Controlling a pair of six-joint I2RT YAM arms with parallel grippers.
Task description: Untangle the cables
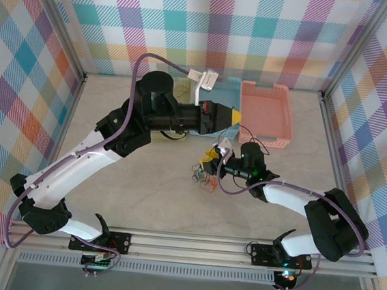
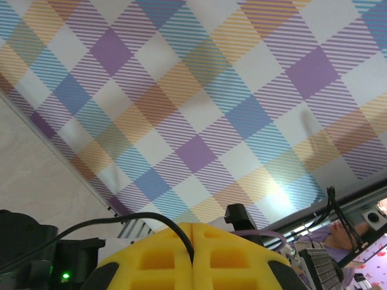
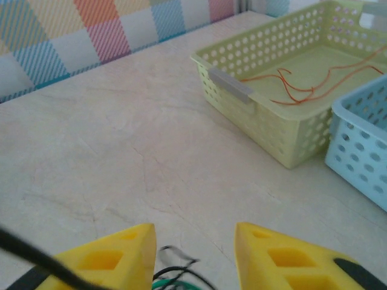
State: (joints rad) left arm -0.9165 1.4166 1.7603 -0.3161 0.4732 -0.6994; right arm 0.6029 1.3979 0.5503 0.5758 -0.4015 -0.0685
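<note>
My left gripper [image 1: 235, 113] is out over the middle of the pale, stone-look table [image 1: 141, 195]. It points over the pink plastic basket with holes [image 1: 268, 118]. Its two yellow fingers [image 2: 151, 260] are pressed tight together. A thin black cable [image 2: 121, 219] runs into the crack between them, so I am pinching that cable. Past these fingers I see the checked wall of many colours [image 2: 181, 121].

My right gripper [image 1: 212, 162] is low, near the middle of the table. Its yellow fingers [image 3: 290, 260] stand apart, with a gap between them. In that gap, at the bottom edge of my right wrist view, are bits of black and green wire [image 3: 175, 275]. I cannot tell if my fingers touch them.

The little tangle of thin cables [image 1: 204, 178] lies on the table just beside my right gripper, on the side near my bases. It has green, orange and red loops.

Ahead of my right gripper sits a yellow-green plastic basket with round holes [image 3: 260, 121]. A thin orange cable [image 3: 302, 93] lies inside it. A light blue plastic basket [image 3: 363, 151] stands just beside that one.
</note>
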